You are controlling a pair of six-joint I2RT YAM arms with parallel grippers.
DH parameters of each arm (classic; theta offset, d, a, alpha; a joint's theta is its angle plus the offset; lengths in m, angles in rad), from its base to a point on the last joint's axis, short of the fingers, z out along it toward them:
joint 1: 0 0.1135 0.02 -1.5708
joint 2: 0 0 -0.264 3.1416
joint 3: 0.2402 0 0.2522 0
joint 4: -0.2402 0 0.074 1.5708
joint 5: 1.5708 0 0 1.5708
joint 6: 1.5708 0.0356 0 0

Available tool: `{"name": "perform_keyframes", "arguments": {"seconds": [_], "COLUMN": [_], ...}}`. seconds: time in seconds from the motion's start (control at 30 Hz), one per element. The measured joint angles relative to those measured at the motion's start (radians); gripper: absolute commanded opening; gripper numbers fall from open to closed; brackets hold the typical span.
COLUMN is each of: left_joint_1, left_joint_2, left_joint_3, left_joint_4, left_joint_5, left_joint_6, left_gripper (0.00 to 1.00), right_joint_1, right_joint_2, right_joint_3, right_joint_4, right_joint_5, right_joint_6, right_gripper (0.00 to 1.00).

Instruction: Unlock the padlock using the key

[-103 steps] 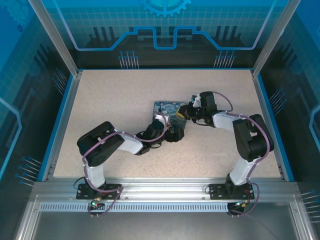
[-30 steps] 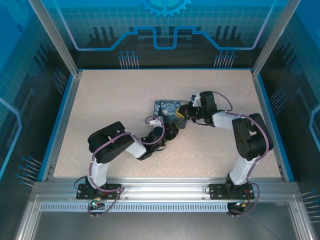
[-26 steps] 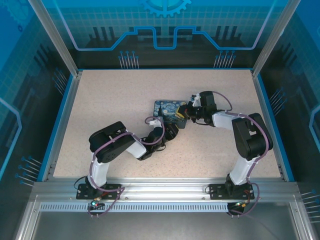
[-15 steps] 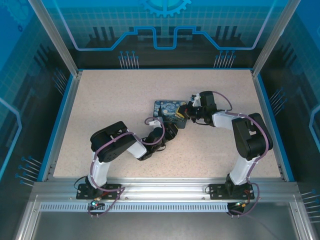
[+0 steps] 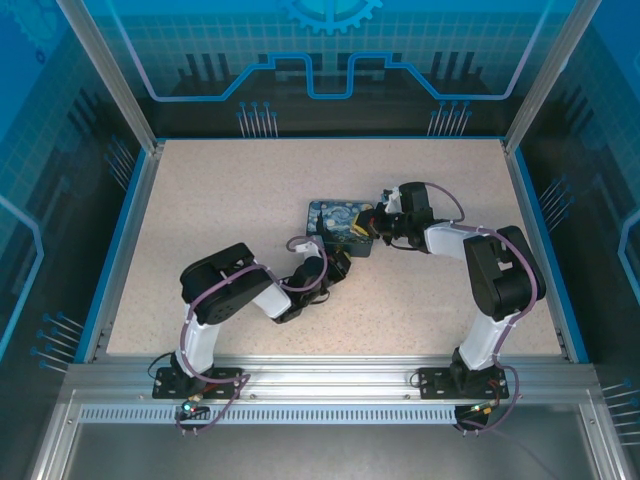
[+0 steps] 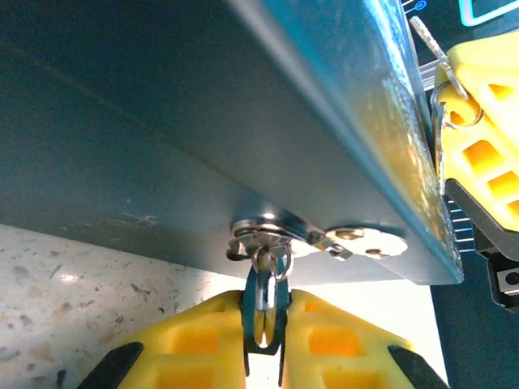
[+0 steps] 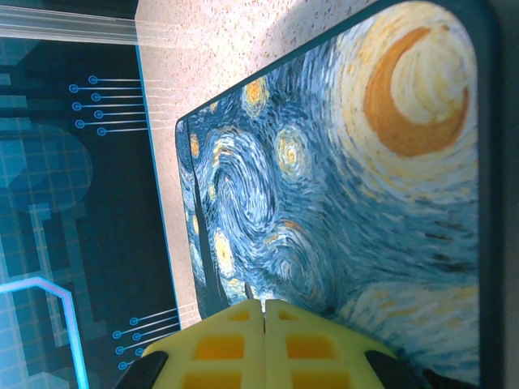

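at the near face of the box (image 6: 203,121), under its hasp (image 6: 357,241), my left gripper (image 6: 263,324) is drawn in almost fully. its yellow fingers (image 6: 203,340) press either side of the padlock (image 6: 266,279), which hangs by its small shackle from the hasp, just above the table (image 6: 57,284). my right gripper (image 7: 263,312) is pinched together with no gap, and the key (image 6: 423,36) juts from it over the box's lid, apart from the lock.

to do this step well, i judge i should hold the padlock's body square and steady without dragging on the hasp. i should also turn it so the keyhole faces my right side, though i cannot tell from here where the keyhole sits. then the key has to come in line with it slowly; both are tiny, and a skewed entry could twist the key in my grip.

the left wrist view gives the lock, hasp and key blade up close. the right wrist view gives instead the painted lid and my closed fingertips. the top view shows my left gripper at the middle of the box's near side and my right one over the lid's right part, where lock and key are too small to make out.
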State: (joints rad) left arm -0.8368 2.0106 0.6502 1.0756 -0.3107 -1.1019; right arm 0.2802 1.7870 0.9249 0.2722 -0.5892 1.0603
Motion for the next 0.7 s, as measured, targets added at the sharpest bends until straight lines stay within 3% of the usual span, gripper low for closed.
{"name": "perform_keyframes", "arguments": {"seconds": [0.2,0.7], "left_joint_1": [0.033,0.159], "left_joint_2": [-0.046,-0.19], "left_joint_3": [-0.023,-0.043], "left_joint_4": [-0.025,-0.168], "left_joint_5": [0.083,0.438], "left_joint_6": [-0.026,-0.113], "left_gripper": [0.0,0.0], "right_joint_1": [0.0,0.0], "right_joint_2": [0.0,-0.053], "right_joint_3": [0.0,0.079], "right_joint_4": [0.001,-0.078], "right_joint_5": [-0.006,-0.023], "right_joint_6": [0.0,-0.034], "right_gripper": [0.0,0.0]}}
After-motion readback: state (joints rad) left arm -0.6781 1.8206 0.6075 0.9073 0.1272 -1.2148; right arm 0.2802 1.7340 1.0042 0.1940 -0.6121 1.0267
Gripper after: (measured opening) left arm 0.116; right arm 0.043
